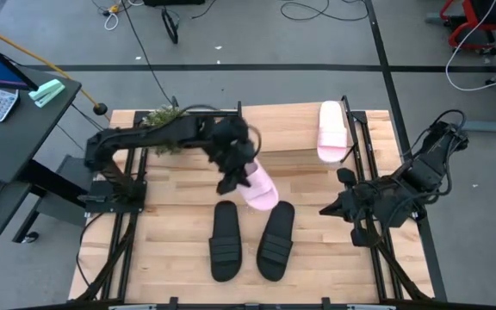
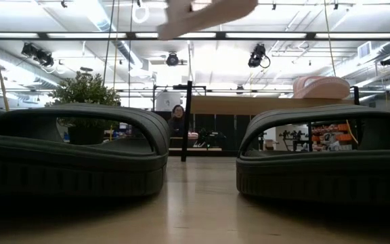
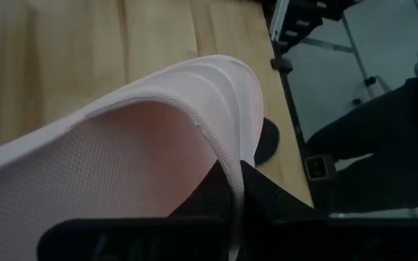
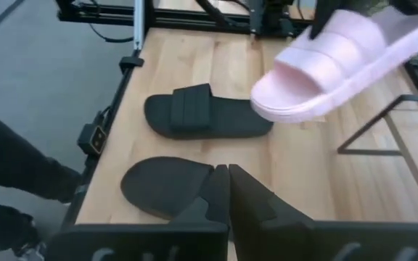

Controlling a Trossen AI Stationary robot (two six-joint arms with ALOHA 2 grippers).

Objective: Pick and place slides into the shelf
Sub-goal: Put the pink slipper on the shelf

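My left gripper reaches in over the table's middle and is shut on one pale pink slide, which is lifted clear and shows high in the low view. The other pink slide lies sole down on the shelf's plywood top, near its right end. Two black slides rest on their soles side by side near the table's near edge. My right gripper waits shut to the right of them, touching nothing. My left gripper holds the pink slide by the edge of its ribbed strap, pinched between the two fingers, with one finger on the strap's outside. The slide is lifted clear of the table and tilted, hanging below the fingers.
A potted plant stands at the table's far left corner. Black metal rails run along both table sides. The shelf's thin black uprights stand at the far right. Bare wood lies left of the black slides.
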